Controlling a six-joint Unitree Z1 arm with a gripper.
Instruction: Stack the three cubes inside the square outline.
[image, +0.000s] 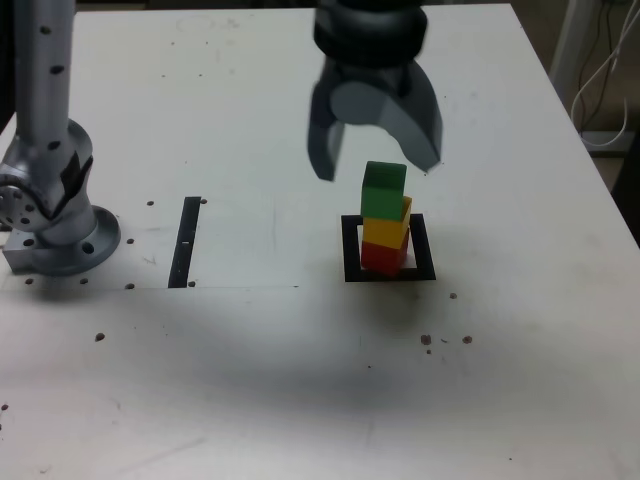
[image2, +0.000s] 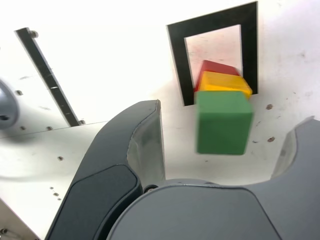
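While the end effector (image: 375, 150) hangs open above, green cube (image: 383, 190) tops yellow (image: 386, 232), red (image: 382, 258) (inside the square outline (image: 349, 250)), black strip (image: 185, 241) apart.

The gripper (image: 375, 150) looks like dark grey moulded plastic, smooth with a soft sheen, and the inner faces of its fingers (image2: 145, 145) are a paler, duller grey. Beside the black strip (image: 186, 240), which is flat and matt like tape, the arm base (image: 55, 215) is brushed silvery metal. The table (image: 250, 380) is smooth matt white, lightly speckled. The green cube (image: 384, 190), yellow cube (image: 386, 230) and red cube (image: 383, 257) look painted, plain and matt. The square outline (image: 350, 250) under them is matt black.
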